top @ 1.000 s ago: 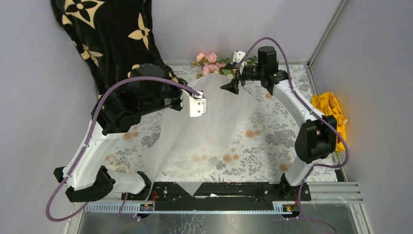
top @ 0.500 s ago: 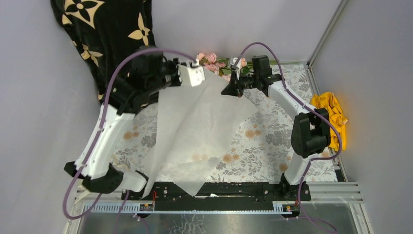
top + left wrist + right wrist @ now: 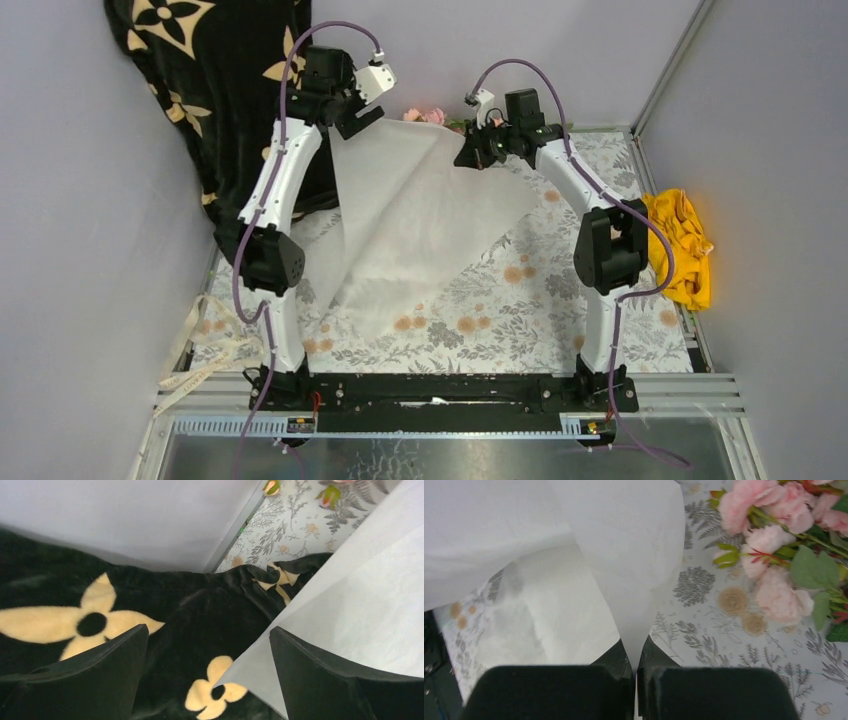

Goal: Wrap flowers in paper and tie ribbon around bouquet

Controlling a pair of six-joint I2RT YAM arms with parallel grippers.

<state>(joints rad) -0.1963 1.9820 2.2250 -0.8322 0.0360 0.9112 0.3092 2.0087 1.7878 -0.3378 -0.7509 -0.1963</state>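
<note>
The white paper (image 3: pixel 420 210) drapes across the tablecloth, raised at its two far corners. At the back, my right gripper (image 3: pixel 470 158) (image 3: pixel 635 660) is shut on one edge of the sheet (image 3: pixel 624 555), which hangs down from the pinch. The pink flowers (image 3: pixel 425 116) (image 3: pixel 769 555) lie just beyond it against the rear wall. Far back left, my left gripper (image 3: pixel 358 118) (image 3: pixel 209 629) stands wide open over the black cloth; a paper corner (image 3: pixel 250 672) lies loose between its fingers, against the right one. The cream ribbon (image 3: pixel 210 345) trails off the table's near left edge.
A black cloth with cream flower shapes (image 3: pixel 210 70) (image 3: pixel 150 610) hangs over the back left corner. A yellow cloth (image 3: pixel 680 240) lies bunched past the right edge. The grey floral tablecloth (image 3: pixel 560 300) shows to the right and front of the sheet.
My left arm swung from mid-table to the far back left with the paper corner, then opened. My right gripper closed on the paper's back edge. The ribbon came into view.
</note>
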